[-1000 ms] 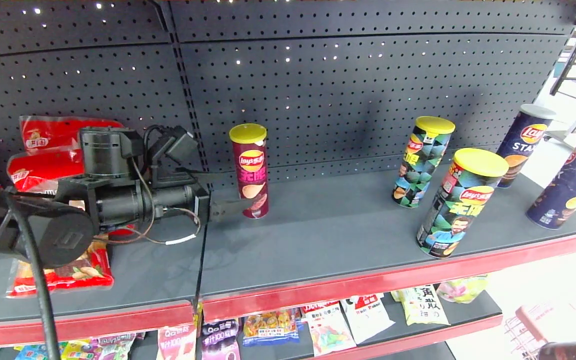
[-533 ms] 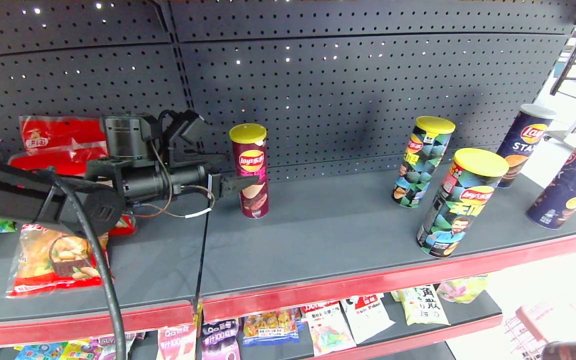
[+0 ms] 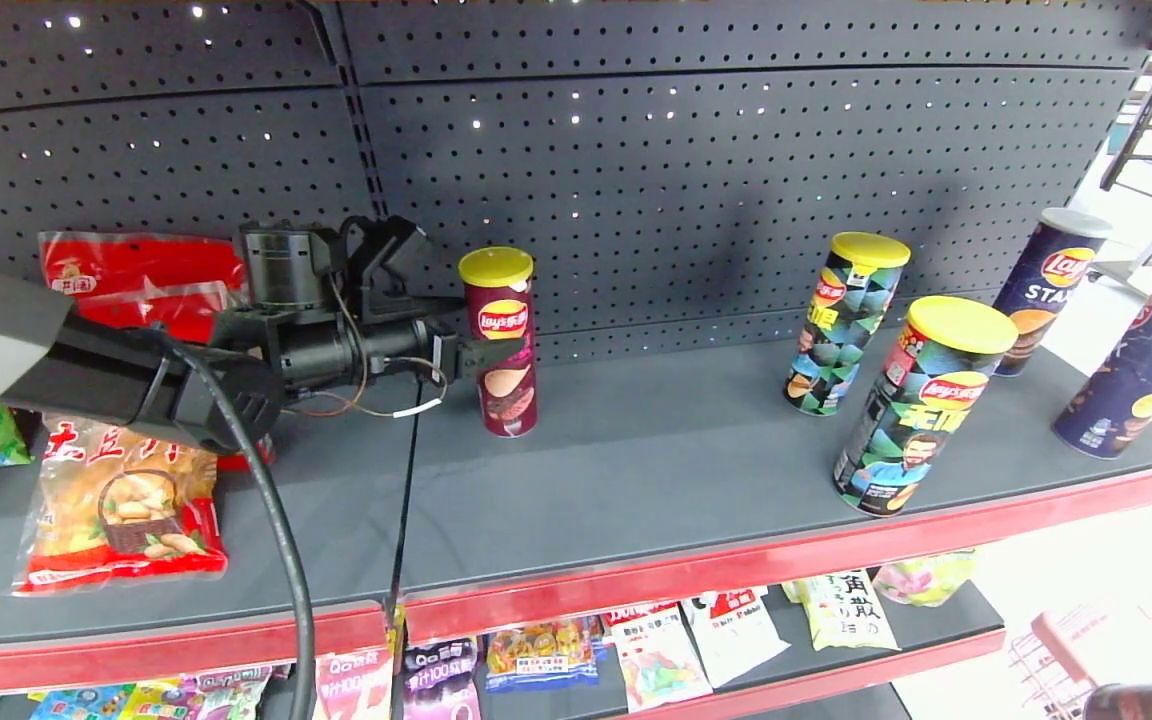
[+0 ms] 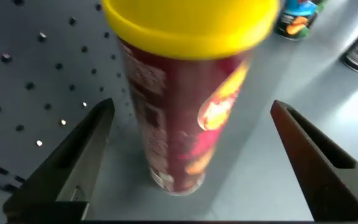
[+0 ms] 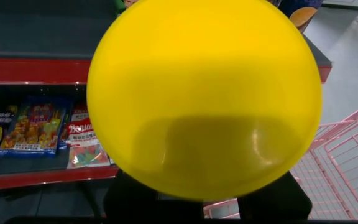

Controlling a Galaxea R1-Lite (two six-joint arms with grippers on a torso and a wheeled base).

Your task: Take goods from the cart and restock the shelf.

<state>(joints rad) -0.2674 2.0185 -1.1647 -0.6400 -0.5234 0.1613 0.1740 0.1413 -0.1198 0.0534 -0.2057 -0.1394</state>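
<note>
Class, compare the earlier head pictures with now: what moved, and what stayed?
The left gripper moved level, forward to the maroon can; its jaws stand open astride the can, gripping nothing. The maroon can, the other cans and the snack bags stayed put.

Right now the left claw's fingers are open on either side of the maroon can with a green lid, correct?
Not quite: the lid is yellow, not green, as the left wrist view shows. The left gripper is open, with a finger on either side of the maroon can.
</note>
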